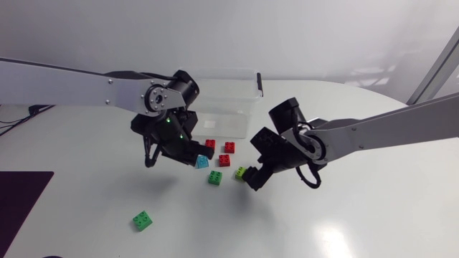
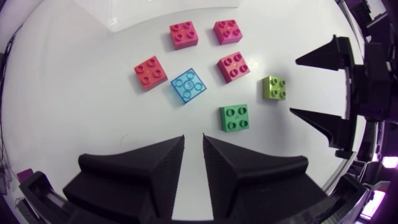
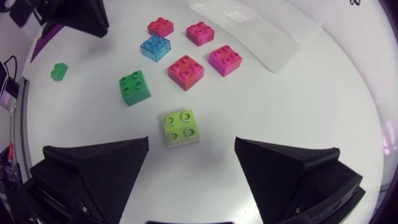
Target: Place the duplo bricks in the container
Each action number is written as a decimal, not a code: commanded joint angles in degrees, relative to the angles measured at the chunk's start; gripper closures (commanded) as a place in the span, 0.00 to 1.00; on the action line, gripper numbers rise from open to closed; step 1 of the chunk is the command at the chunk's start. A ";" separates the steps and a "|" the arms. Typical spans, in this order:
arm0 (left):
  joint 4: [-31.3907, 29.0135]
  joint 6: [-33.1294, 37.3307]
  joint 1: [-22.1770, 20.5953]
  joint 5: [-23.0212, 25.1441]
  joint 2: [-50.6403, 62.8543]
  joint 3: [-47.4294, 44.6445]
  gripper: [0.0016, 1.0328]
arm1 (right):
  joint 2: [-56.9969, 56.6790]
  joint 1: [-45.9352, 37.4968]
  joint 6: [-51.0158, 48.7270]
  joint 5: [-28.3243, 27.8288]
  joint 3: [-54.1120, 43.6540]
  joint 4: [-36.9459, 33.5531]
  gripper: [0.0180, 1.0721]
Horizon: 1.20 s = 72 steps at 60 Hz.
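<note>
Pick-up step: your right claw (image 3: 191,142) hangs open over the lime brick (image 3: 181,128). Your left claw (image 2: 193,136) is nearly closed and empty. Next, lower, grip, and carry to the container (image 1: 229,107).

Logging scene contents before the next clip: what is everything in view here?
Clear plastic container: 1, transparent, behind the brick cluster.
Red-to-pink duplo bricks: 4, in the cluster nearest the container.
Translucent blue duplo brick: 1, mid-cluster.
Dark green duplo bricks: 2, one at the cluster's near edge, one lying apart.
Lime green duplo brick: 1, just ahead of the right end effector.
White table: 1, under everything.
Left end effector: 1, black, fingers nearly together, empty, over the cluster.
Right end effector: 1, black, open, empty.
Silver-grey arms: 2, entering from either side.
</note>
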 commanded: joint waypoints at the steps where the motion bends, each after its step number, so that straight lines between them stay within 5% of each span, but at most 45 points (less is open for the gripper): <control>1: -1.75 4.85 0.12 0.22 -2.96 -1.34 0.68 | 2.37 1.22 -2.52 -0.41 1.36 -0.11 0.05; 14: -10.98 20.23 4.43 0.22 -5.94 -2.74 0.30 | 5.62 1.57 -4.72 0.56 5.14 -1.60 0.05; 18: -13.96 21.81 6.27 0.22 -5.77 -3.10 0.29 | 7.29 1.39 -5.24 0.65 6.55 -3.10 0.08; 23: -16.86 24.10 6.63 0.22 -6.30 -5.47 0.27 | 9.49 1.57 -6.39 0.65 8.39 -5.47 0.27; 32: -17.48 28.84 5.48 -0.04 -7.97 -11.71 0.26 | 11.25 1.92 -6.74 1.26 9.71 -5.64 0.82; 67: -10.27 34.29 6.71 -5.84 -3.66 -22.08 0.27 | -8.44 0.16 -6.47 1.26 7.78 -12.24 0.87; 72: -8.69 34.73 6.80 -5.76 -1.81 -22.70 0.45 | -10.46 -0.63 -5.68 1.26 10.94 -13.82 0.87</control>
